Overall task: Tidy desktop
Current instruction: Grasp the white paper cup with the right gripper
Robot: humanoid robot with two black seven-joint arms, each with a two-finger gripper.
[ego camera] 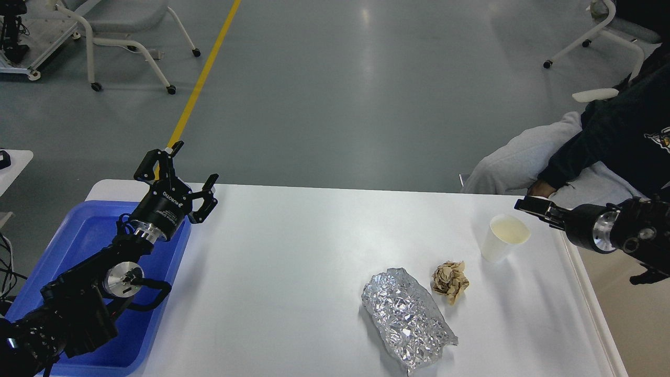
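- L hand (pixel 192 168) spread apart, empty, over blue tray (pixel 78 230) at desk (pixel 272 272) far-left edge.
- R hand (pixel 523 204) beside white cup (pixel 503 238); apart or together: can't tell.
- Foil (pixel 405 317), paper wad (pixel 450 281) on desk, front-right.

Bright, even overhead light; soft pale glare streaks on the grey floor (pixel 366 78), the white table (pixel 288 251) nearly blown out, faint short shadows beside the foil sheet (pixel 405 317) and paper cup (pixel 502 238), sparkle on the foil, focus sharp throughout.
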